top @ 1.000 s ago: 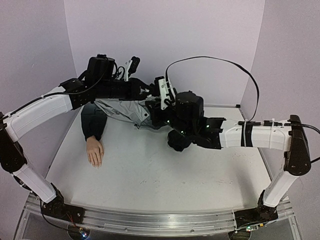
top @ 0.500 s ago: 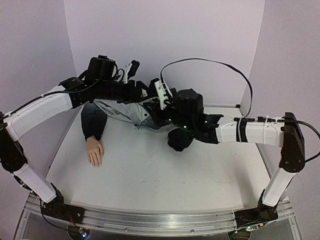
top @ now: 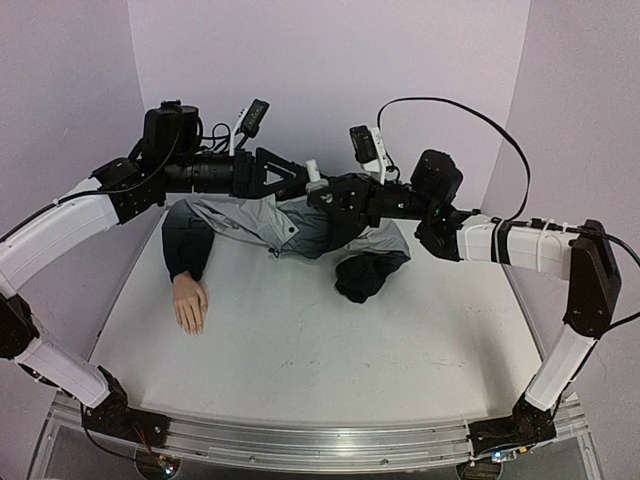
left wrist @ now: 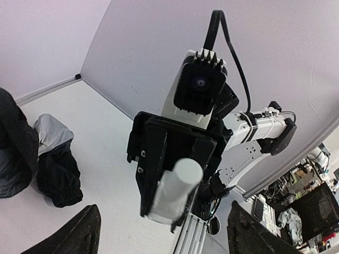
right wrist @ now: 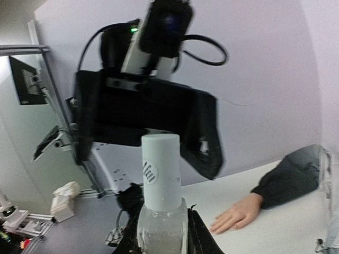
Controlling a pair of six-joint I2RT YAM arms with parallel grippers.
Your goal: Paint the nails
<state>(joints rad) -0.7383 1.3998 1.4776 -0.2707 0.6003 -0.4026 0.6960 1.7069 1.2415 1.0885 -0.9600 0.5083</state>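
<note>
My right gripper (right wrist: 161, 233) is shut on a small clear glass bottle (right wrist: 161, 227) and holds it in the air, its white cap (right wrist: 161, 172) on. The cap points at my left gripper (left wrist: 161, 222), whose jaws stand wide open and touch nothing. In the top view the two grippers meet above the jacket: left gripper (top: 298, 181), bottle cap (top: 313, 175), right gripper (top: 326, 193). The pale mannequin hand (top: 189, 304) lies flat at the table's left, also seen in the right wrist view (right wrist: 241, 214). Its nails are too small to make out.
A grey-black jacket (top: 270, 225) lies across the back of the table. One black sleeve (top: 186, 245) ends at the hand, and a second black sleeve is bunched up (top: 365, 275) mid-table. Purple walls close in the back and sides.
My left gripper has opened and drawn back to the left. The right arm has lifted and drawn back to the right, carrying the bottle up level with the left gripper.
</note>
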